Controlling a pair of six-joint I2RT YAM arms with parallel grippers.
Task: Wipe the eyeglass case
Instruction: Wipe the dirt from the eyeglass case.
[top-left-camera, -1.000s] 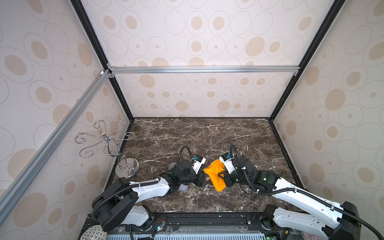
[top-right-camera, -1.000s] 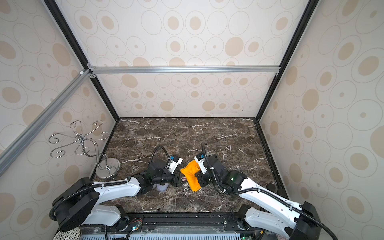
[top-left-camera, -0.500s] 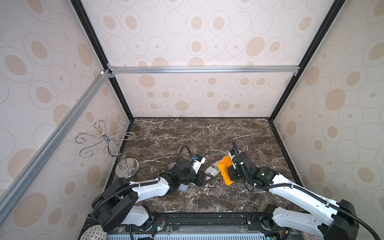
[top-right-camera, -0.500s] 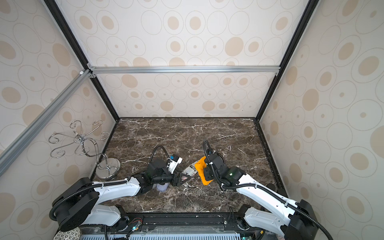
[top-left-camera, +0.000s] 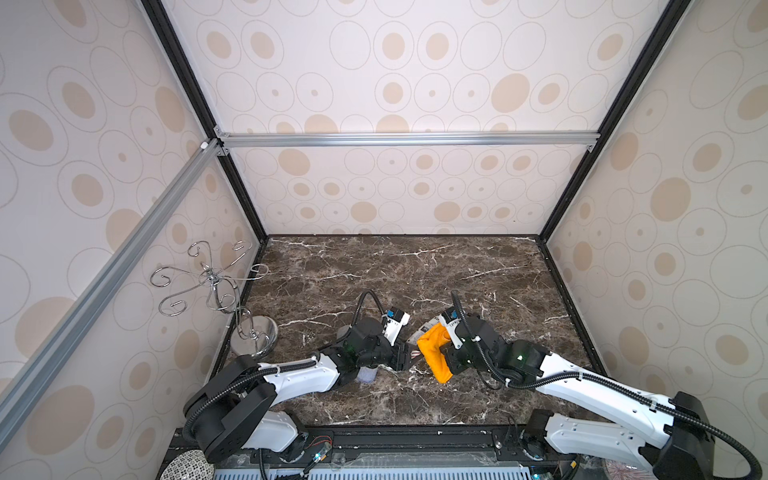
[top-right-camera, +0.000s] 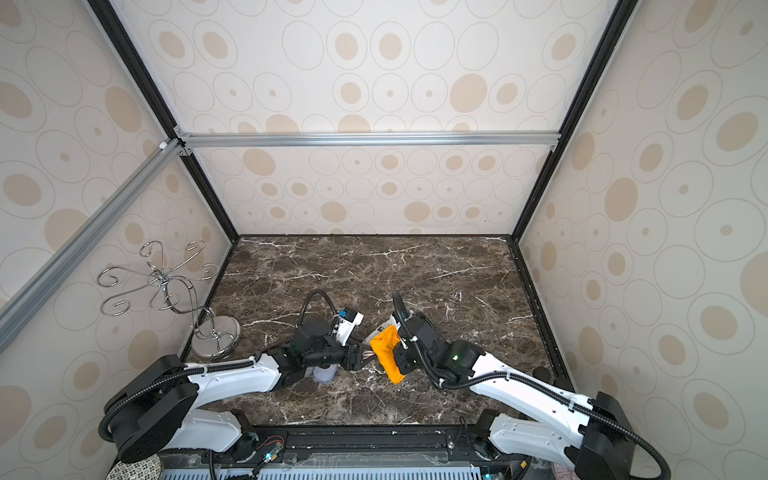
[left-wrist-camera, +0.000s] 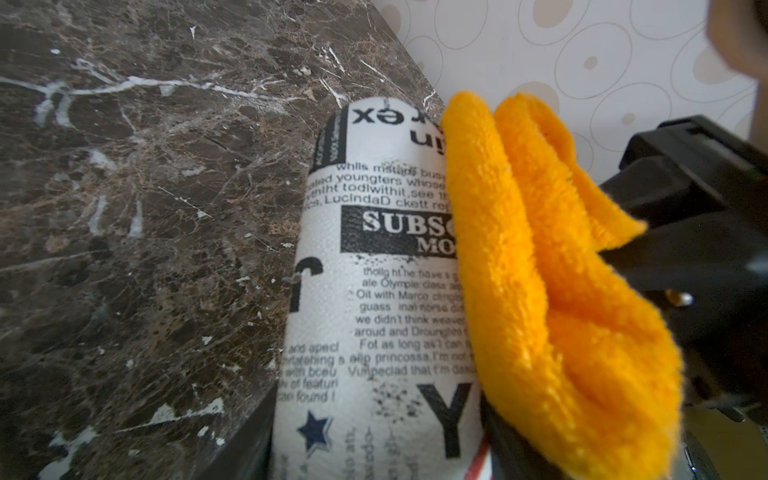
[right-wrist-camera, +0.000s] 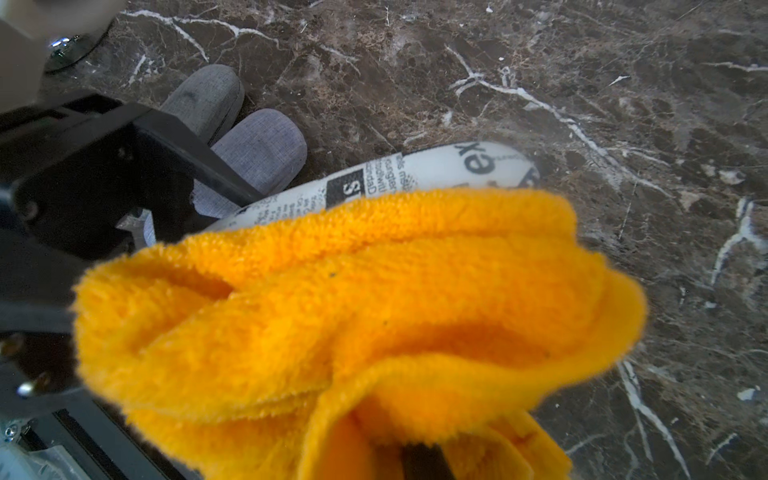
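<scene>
We see the eyeglass case (left-wrist-camera: 374, 291), white with black newspaper-style print, near the front middle of the dark marble-patterned desk (top-left-camera: 415, 270), between the two arms. The left tool (top-left-camera: 409, 359) is clamped on one end of the case. In the left wrist view its dark fingers sit on either side of the printed shell, and the rest of the case runs away from them over the desk. We cannot tell whether the far end touches the surface.

The right tool (top-left-camera: 445, 354) is closed on a fluffy orange cloth (right-wrist-camera: 353, 311), which bunches around its fingers and hides most of them. The cloth lies against one long side of the case, covering part of the print. In both top views only a small pale strip of the case (top-left-camera: 426, 328) (top-right-camera: 379, 328) shows beyond the cloth (top-left-camera: 434, 353) (top-right-camera: 386, 351), with the left tool (top-right-camera: 360, 357) just beside it.

In the right wrist view two grey fabric cases (right-wrist-camera: 203, 97) (right-wrist-camera: 257, 145) lie side by side on the desk behind the printed case (right-wrist-camera: 436, 170), close to the left arm. A chrome stand with curled hooks (top-left-camera: 216, 291) sits at the desk's left edge, well apart from both tools.
</scene>
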